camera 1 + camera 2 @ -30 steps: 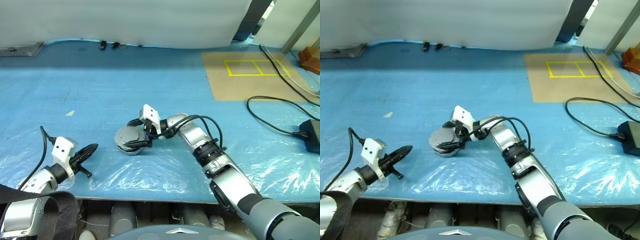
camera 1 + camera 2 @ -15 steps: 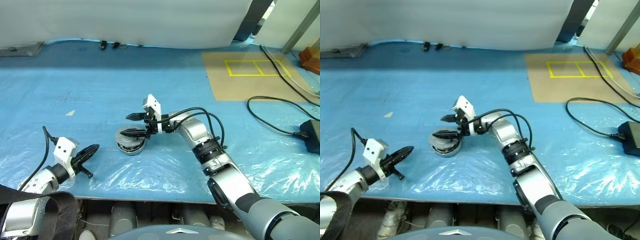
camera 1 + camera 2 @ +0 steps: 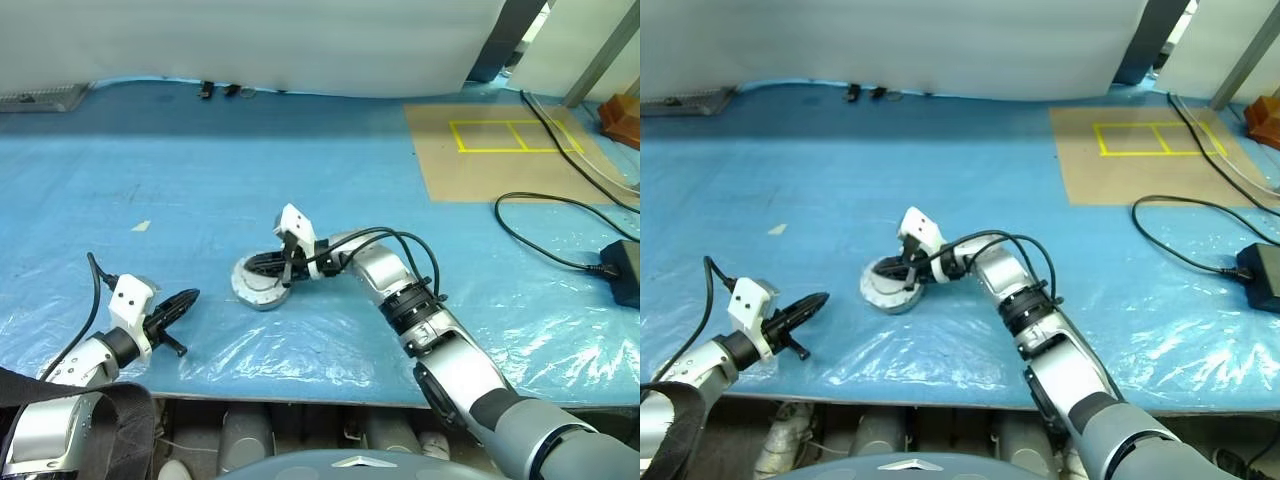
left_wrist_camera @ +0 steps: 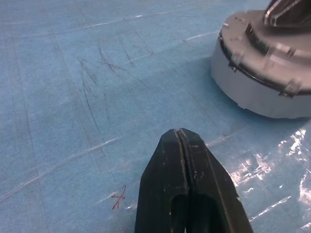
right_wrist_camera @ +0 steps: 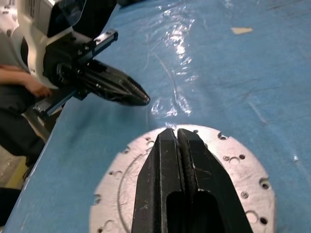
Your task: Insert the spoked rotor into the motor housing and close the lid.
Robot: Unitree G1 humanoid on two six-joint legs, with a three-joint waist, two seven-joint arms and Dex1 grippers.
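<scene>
Table (image 3: 200, 190) covered by blue sheeting, with wrinkled clear plastic film (image 3: 300, 345) laid along the near edge. Closed motor housing (image 3: 258, 283) seen resting on the blue near centre. Brown board (image 3: 500, 155) with yellow taped rectangles laid at far right; black cable (image 3: 545, 235) and black box (image 3: 625, 268) beside it.

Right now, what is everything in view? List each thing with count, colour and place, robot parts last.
lid: one, silver-grey, drilled face up on the housing, mid-table.
motor housing: one, silver, under the lid.
blue sheet: one, covering the table.
brown board: one, yellow outline marked on it, far right.
black cable: one, right side, running to a black box.
person's hand: one, beyond the table edge.
left gripper: black, shut, empty, near left edge.
right gripper: black, shut, over the lid.
</scene>
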